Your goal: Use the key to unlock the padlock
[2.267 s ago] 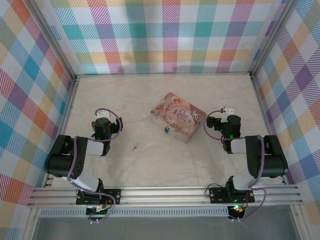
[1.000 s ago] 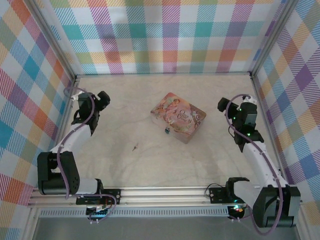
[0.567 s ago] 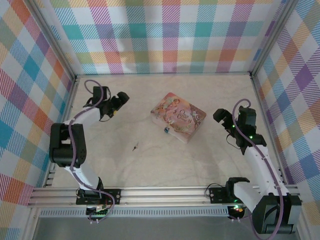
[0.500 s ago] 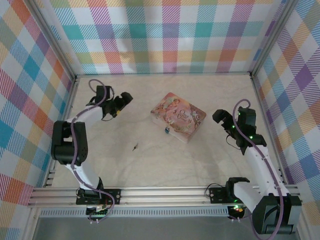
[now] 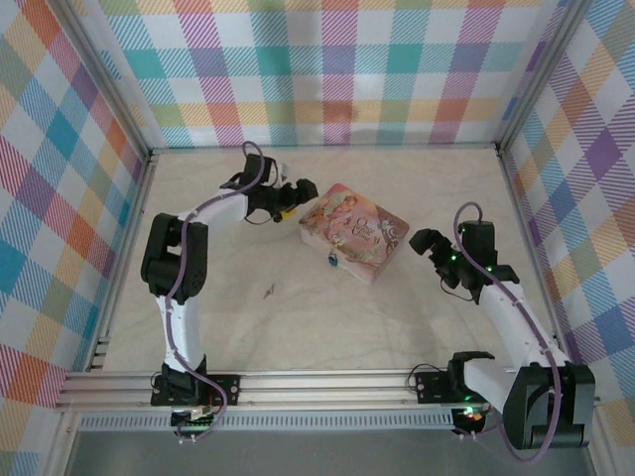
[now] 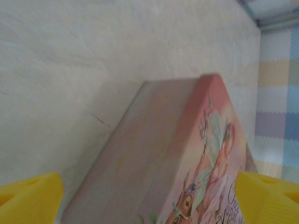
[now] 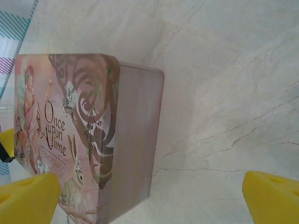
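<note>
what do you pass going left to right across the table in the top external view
tiny thin brownish-dark metal key → left gripper → pink illustrated rectangular tin box → right gripper

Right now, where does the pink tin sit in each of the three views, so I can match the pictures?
Top external: the pink tin lies diagonally on the table, slightly right of centre.
Left wrist: pink tin in the lower centre and right, corner towards the camera, side wall showing.
Right wrist: pink tin in the left half, lid in full view.
Shared landmark: the script lettering on the lid.
</note>
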Robot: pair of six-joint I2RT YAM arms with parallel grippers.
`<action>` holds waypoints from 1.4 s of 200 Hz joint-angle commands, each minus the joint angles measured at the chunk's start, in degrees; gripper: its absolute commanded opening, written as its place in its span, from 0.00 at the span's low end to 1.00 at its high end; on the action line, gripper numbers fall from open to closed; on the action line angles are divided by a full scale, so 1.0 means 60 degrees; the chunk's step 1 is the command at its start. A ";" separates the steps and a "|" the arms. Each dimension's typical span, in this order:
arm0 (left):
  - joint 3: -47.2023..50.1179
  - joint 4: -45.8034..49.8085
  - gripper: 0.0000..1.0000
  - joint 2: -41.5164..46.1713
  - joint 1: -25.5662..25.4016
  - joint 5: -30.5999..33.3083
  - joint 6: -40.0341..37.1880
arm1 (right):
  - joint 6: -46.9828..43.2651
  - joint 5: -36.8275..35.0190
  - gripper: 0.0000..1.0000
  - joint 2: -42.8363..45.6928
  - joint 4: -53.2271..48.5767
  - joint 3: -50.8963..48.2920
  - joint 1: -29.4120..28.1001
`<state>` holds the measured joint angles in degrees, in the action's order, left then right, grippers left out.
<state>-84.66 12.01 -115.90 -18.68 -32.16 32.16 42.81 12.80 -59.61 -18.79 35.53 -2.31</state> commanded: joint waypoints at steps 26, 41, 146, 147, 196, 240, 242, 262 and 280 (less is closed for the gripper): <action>0.0056 0.0391 0.94 0.0272 -0.0539 -0.0499 -0.0540 | 0.0175 0.0437 1.00 -0.0674 0.0632 0.0130 -0.0119; 0.0401 0.0284 0.94 0.0520 -0.0676 -0.0472 -0.0572 | 0.0139 0.0514 1.00 -0.1045 0.0710 0.0329 -0.0136; 0.2654 0.0122 0.93 0.2385 -0.1955 0.0102 -0.0600 | -0.0029 0.1275 0.92 -0.3222 0.1262 0.1687 -0.0352; 0.2676 0.0122 0.93 0.2406 -0.1955 0.0109 -0.0607 | -0.0030 0.1285 0.91 -0.3242 0.1259 0.1706 -0.0364; 0.3498 -0.0100 0.89 0.3228 -0.1970 0.0732 -0.0322 | -0.0173 0.1606 0.83 -0.4362 0.1273 0.2605 -0.0800; 0.3694 0.0079 0.80 0.3547 -0.1927 0.1518 -0.0274 | -0.0383 0.1652 0.79 -0.5614 0.1093 0.3885 -0.1611; 0.3695 0.0097 0.80 0.3552 -0.1919 0.1551 -0.0266 | -0.0404 0.1659 0.79 -0.5667 0.1050 0.3957 -0.1645; 0.3778 0.0235 0.76 0.3690 -0.1828 0.1909 -0.0222 | -0.0736 0.1540 0.80 -0.6072 0.0578 0.4568 -0.1898; 0.3961 0.0229 0.71 0.3844 -0.1753 0.2124 -0.0093 | -0.0930 0.1191 0.82 -0.6073 0.0190 0.4706 -0.1915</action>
<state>-62.65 13.06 -96.84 -30.02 -24.36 30.59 41.25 19.22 -90.76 -15.62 56.23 -9.37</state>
